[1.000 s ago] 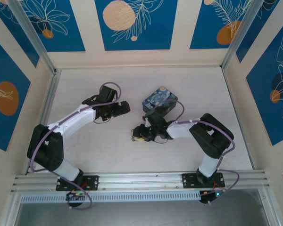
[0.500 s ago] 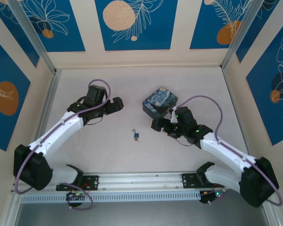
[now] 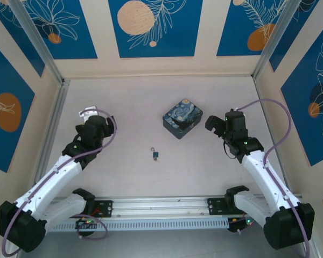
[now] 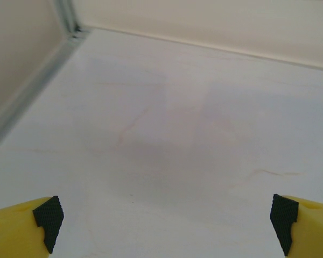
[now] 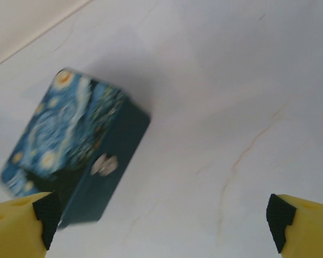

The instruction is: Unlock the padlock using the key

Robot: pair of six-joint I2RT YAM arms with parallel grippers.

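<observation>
The padlock [image 3: 155, 155] lies alone on the bare worktop [image 3: 124, 177], near the middle and nearer than anything else, with its thin shackle pointing to the far side. It lies in open space, equally reachable from both arms, with nothing against it. The key cannot be distinguished at this size. A pale speck sits at the near end of the padlock body, but it is not possible to tell whether this is the key seated in the lock, nor whether the shackle is released. Farther out, the left pincer [image 4: 165, 220] hangs above the left part of the worktop, well apart from the padlock. Its jaws are spread fully wide with nothing between them, and it faces the far-left corner. The right pincer [image 5: 162, 215] hangs over the right part of the worktop, likewise fully spread and holding nothing, and it looks down on the box [image 3: 182, 117]. With both pincers wide and off the work, the padlock is judged to be left resting by itself rather than held for a turn of the key. The box sits farthest, just beyond the padlock and to its right, lid down, its silvery clasp [image 5: 103, 164] on the side wall. Count: one padlock, one box, two pincers, both unloaded.
</observation>
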